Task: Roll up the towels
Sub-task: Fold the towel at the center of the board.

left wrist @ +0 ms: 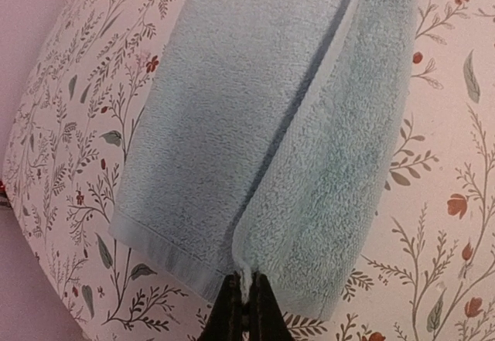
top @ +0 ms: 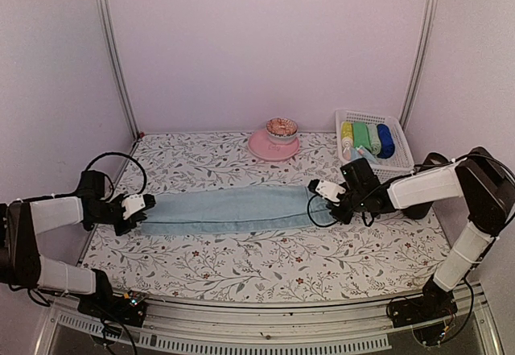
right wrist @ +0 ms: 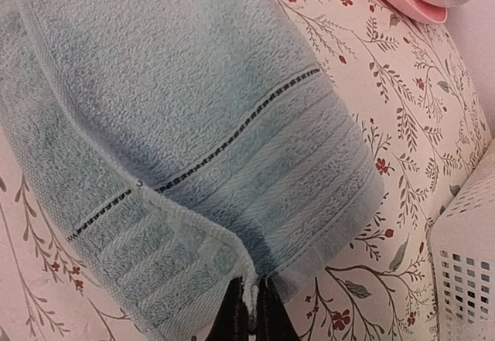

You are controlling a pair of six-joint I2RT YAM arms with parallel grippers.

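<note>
Both towel [top: 233, 209] ends pinched tight: left gripper [top: 147, 214] near table's [top: 265, 268] left edge, right gripper [top: 322, 206] toward the right edge.

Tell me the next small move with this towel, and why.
Probably open both grippers and let the folded edge settle. The left gripper and right gripper each pinch an end of the pale blue towel, which already lies as a long folded strip on the table, ready for rolling.

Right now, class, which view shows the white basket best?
Top external: the whole white basket shows, rolled towels inside. The right wrist view catches only its corner; the left wrist view, none.
</note>
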